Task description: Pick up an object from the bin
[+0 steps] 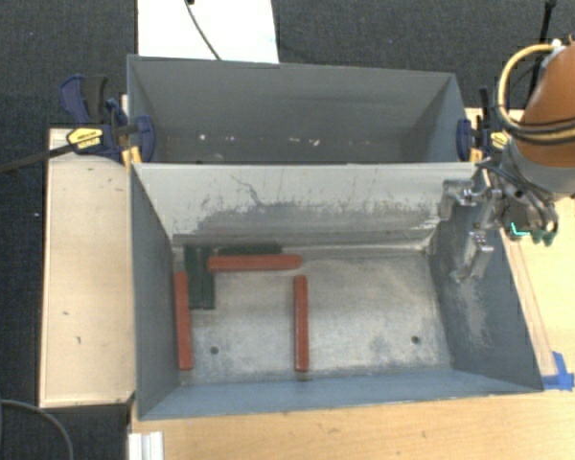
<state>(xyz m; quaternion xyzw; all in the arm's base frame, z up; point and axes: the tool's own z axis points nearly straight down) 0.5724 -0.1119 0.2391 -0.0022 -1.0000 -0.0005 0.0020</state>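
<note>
Lying: 3 red bars [184, 319] [254, 263] [300, 322], 1 dark block [201, 284]

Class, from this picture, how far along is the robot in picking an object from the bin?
Done: nothing lifted; three red bars and a dark bar lie on the bin floor at the left. In hand: the gripper hangs over the bin's right wall, apart from them. Left: reaching across, grasping one, lifting it.

gripper [474, 252] at three o'clock, near the bin wall [479, 329]; three red bars [300, 322] and a dark green block [201, 284] toward eight o'clock.
</note>
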